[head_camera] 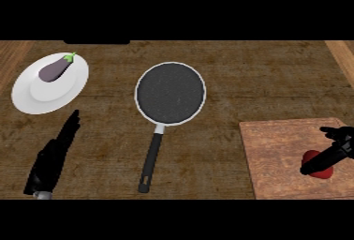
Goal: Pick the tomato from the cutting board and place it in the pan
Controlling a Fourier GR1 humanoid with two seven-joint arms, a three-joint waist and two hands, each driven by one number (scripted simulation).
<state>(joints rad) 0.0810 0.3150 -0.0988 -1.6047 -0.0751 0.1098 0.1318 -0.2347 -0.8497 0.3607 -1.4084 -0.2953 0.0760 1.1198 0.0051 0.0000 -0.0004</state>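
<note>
Tomato point(322, 171), round, red, under right hand point(330, 152) on grained wooden cutting board point(276, 154)

Even, flat light; no glare; no cast shadows; dim wood counter point(262, 79).

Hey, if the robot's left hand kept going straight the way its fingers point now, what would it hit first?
Probably neither the pan nor the round white plate holding the purple eggplant. The left hand lies open, fingers aimed up and slightly right toward the gap between plate and pan; its height above the wooden counter is unclear.
</note>
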